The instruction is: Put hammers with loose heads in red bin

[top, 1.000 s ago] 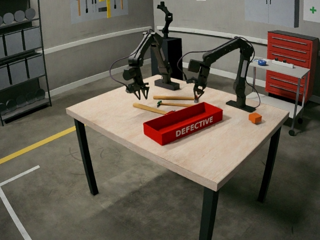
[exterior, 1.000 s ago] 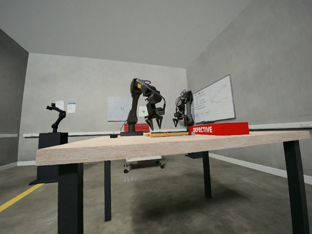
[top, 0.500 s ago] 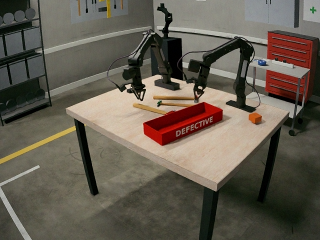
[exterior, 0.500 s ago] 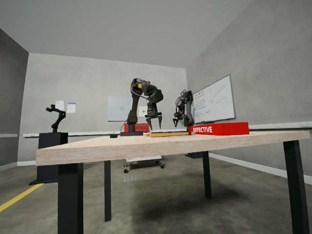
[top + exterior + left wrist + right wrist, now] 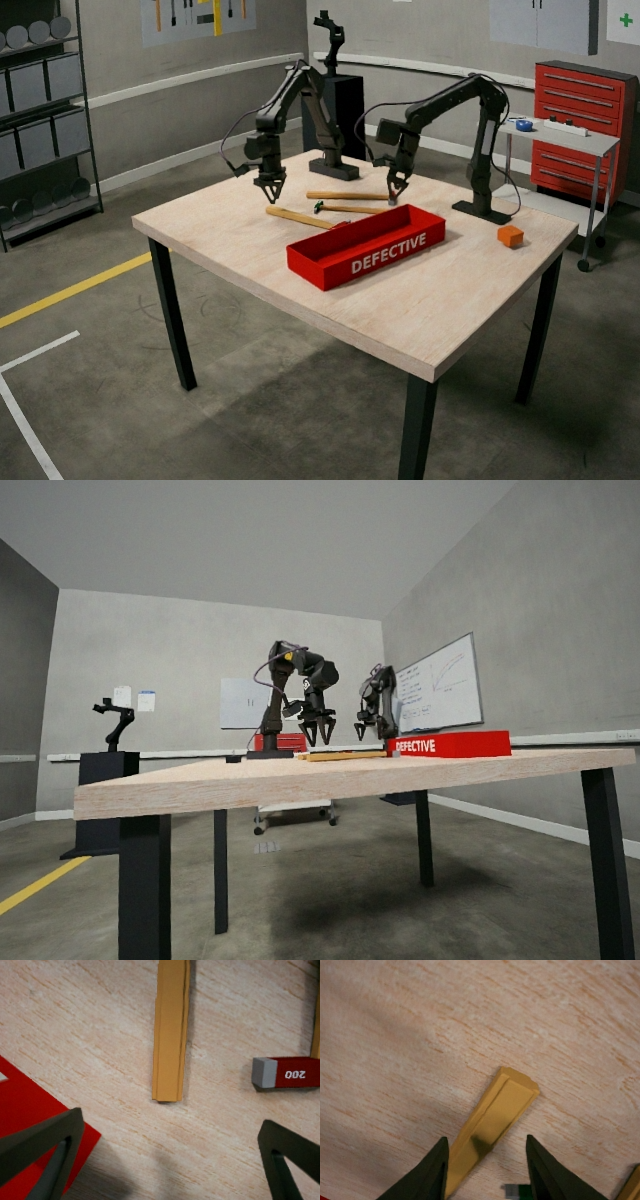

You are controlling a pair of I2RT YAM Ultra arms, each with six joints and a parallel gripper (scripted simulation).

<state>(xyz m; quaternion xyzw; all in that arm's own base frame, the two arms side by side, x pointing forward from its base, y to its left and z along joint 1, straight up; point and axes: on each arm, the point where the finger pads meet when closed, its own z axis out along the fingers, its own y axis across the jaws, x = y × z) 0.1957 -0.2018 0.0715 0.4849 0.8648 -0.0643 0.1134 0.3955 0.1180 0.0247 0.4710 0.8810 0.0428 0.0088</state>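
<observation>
From left to right in the top view, the right gripper (image 5: 272, 200) (image 5: 318, 743) (image 5: 486, 1142) hangs above the bench (image 5: 232, 248) (image 5: 310, 784) (image 5: 225, 1160) (image 5: 420, 1010), its fingers partly spread and holding nothing. The right wrist view shows the butt of the red-headed hammer (image 5: 299, 217) (image 5: 490, 1115) ahead of them. That hammer lies on the bench, its head near the far wall of the red bin. Farther back, the dark-red-headed hammer (image 5: 346, 195) (image 5: 343, 756) (image 5: 292, 1072) (image 5: 632, 1185) lies with its wooden handle pointing left and its head, marked 200, at the right. Between these two lies the green-headed hammer (image 5: 351, 209) (image 5: 171, 1035) (image 5: 524, 1191), head at the left, handle running toward the bin. The red bin (image 5: 338, 273) (image 5: 478, 743) (image 5: 25, 1110) (image 5: 322, 1198), lettered DEFECTIVE, stands in front, with all three hammers outside it. The left gripper (image 5: 397, 192) (image 5: 360, 738) (image 5: 171, 1122) hangs over the bench near the dark red head, fingers spread wide around nothing. An orange block (image 5: 510, 236) sits at the far right.
</observation>
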